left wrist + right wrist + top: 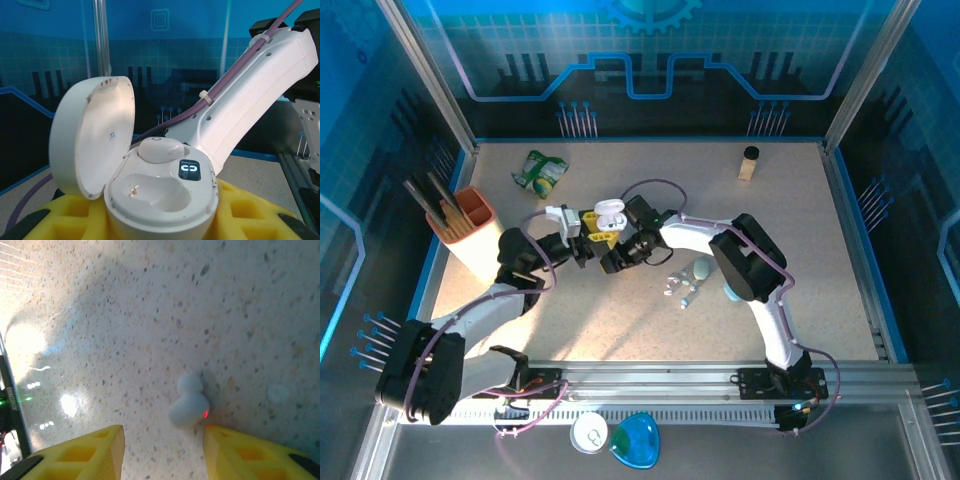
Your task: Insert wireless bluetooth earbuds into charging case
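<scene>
Your left gripper (160,225) holds the case (90,135), one earbud (160,149) seated; the second earbud (189,407) lies on the table just ahead of your part-open right gripper (162,440).

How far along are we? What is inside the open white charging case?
One rounded white plastic earbud sits in the far socket of the open white charging case; the near socket is empty, with gold contacts showing. The far socket's floor is covered by that earbud.

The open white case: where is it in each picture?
Top view: open white case, centre, in the left gripper.
Left wrist: low centre, lid tilted open to the left.
Right wrist: a loose earbud lies on the table.
Shared landmark: white right arm.
</scene>
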Robot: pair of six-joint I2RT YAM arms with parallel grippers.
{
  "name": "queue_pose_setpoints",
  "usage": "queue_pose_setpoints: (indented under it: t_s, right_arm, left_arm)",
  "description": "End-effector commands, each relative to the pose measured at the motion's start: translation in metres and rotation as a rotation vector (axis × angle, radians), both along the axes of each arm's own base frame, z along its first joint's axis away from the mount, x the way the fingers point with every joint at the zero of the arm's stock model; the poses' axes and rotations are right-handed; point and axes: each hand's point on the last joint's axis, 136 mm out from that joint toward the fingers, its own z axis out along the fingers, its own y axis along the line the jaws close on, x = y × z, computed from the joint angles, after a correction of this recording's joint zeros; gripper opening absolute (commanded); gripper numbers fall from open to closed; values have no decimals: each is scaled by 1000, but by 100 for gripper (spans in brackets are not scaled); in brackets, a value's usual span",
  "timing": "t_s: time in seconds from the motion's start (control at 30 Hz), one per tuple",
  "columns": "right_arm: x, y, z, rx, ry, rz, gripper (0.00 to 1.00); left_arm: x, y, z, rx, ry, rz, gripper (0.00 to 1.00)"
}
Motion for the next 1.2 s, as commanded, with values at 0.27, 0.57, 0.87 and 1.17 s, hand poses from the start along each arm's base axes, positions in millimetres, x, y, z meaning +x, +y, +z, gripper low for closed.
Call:
queue_pose_setpoints:
  t_s: [0.27, 0.57, 0.87, 1.17]
  right_arm:
    - [23, 7, 18, 21, -74, -65, 49]
    - [37, 40, 7, 48, -36, -24, 48]
    - [14, 42, -7, 41, 53, 61, 47]
    - [-13, 16, 2, 2, 33, 115, 46]
  left_arm:
    - [-1, 7, 11, -11, -55, 41, 34]
    - [0, 7, 12, -12, -52, 44, 34]
    - [-2, 8, 17, -3, -70, 54, 34]
    - [-2, 8, 17, -13, -63, 49, 34]
